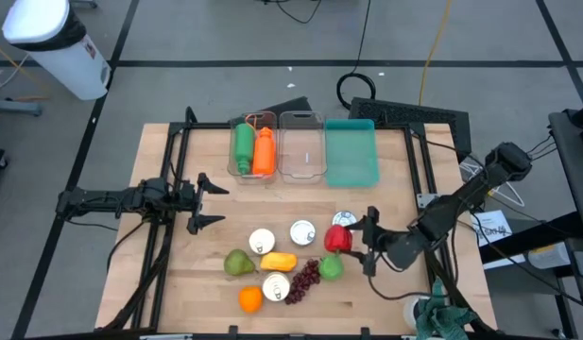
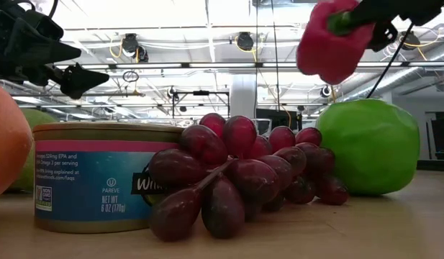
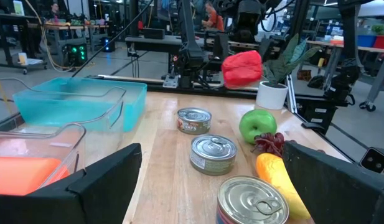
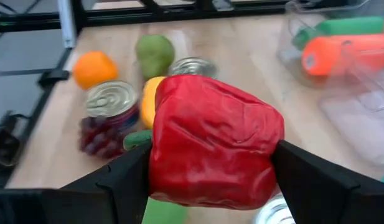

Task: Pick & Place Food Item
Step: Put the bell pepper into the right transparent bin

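Right hand [image 4: 210, 168] around red pepper [image 4: 213, 140], stem showing.

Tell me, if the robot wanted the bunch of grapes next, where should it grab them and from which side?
Probably from straight above, closing on the plump middle of the grapes. The bunch lies flat and bumpy, with the can pressed against one side and the green apple close on the other. The right gripper is busy holding the red pepper.

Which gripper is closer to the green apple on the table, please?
The right. The right gripper, holding the red pepper, hangs just above the green apple. The left gripper, jaws open, waits far across the table, beyond the cans.
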Controlling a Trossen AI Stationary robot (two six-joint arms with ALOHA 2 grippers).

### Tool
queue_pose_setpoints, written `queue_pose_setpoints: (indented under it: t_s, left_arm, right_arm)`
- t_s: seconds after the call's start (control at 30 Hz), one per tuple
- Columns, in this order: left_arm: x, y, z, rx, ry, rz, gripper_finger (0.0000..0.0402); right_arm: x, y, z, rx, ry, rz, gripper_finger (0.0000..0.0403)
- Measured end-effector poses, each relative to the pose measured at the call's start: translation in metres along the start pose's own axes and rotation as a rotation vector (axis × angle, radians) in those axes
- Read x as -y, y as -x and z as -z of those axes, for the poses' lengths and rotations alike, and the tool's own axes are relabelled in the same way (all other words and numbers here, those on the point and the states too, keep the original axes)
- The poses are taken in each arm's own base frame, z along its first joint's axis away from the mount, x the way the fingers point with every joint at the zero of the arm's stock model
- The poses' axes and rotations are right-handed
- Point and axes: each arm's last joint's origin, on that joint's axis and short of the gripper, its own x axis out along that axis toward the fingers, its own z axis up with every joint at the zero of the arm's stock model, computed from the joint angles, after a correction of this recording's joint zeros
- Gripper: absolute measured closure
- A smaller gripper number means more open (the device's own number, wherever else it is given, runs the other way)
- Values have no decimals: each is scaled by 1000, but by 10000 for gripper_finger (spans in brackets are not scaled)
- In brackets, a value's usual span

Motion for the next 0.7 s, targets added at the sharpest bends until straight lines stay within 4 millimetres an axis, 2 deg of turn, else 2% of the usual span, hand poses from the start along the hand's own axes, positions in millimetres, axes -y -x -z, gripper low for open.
queue_pose_setpoints:
  t_s: [0.7]
  left_arm:
    - [0, 0, 0, 0, 0, 0, 2]
  right_arm:
    - [30, -20, -11, 2, -1, 137, 115]
